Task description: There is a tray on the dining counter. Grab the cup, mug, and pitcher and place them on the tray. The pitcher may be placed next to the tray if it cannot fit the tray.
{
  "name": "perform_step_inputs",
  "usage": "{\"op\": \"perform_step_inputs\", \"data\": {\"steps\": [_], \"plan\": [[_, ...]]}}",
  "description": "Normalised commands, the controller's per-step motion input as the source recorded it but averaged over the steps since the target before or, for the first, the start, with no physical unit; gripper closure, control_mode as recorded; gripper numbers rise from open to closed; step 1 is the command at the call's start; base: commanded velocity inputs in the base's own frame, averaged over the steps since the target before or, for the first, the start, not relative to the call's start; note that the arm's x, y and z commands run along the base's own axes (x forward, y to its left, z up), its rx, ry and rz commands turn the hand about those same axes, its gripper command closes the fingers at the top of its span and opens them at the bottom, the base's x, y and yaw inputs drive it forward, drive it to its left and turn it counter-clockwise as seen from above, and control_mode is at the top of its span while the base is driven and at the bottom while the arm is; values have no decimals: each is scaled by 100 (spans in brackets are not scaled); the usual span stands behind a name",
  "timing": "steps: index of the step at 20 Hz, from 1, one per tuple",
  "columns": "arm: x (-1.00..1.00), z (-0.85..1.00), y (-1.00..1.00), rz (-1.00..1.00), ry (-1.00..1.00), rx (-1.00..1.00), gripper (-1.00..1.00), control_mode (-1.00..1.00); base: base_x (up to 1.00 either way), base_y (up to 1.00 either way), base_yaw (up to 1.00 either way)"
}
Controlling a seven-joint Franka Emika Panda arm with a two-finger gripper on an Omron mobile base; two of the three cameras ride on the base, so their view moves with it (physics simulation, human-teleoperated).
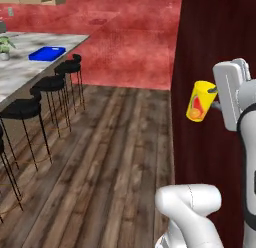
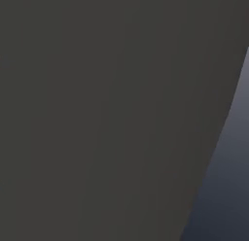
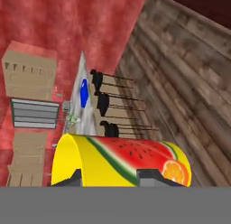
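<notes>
My gripper [image 1: 216, 99] is shut on the cup [image 1: 200, 101], a yellow tumbler with a fruit print, and holds it tilted high above the wooden floor. In the hand view the cup [image 3: 122, 161] lies across the bottom between the two dark fingertips [image 3: 152, 177]. The blue tray [image 1: 47, 53] lies far off to the left on the marble dining counter [image 1: 25, 72]. The same tray [image 3: 84, 93] appears small and distant in the hand view. The mug and the pitcher are out of view.
Black bar stools [image 1: 52, 84] line the counter's near side. A small green item [image 1: 4, 46] sits at the counter's far left. A dark red-brown panel [image 1: 210, 32] rises right beside the arm, and a dark surface [image 2: 97, 113] stands close in the right base view.
</notes>
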Motion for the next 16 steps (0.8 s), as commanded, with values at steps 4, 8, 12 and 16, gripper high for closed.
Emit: {"op": "perform_step_inputs", "data": {"steps": [4,8,12,16], "plan": [[0,0,0,0,0,0,100,100,88,-94,32],[0,0,0,0,0,0,100,100,84,-65,32],[0,0,0,0,0,0,100,100,78,-8,42],[0,0,0,0,0,0,100,100,93,0,39]]}}
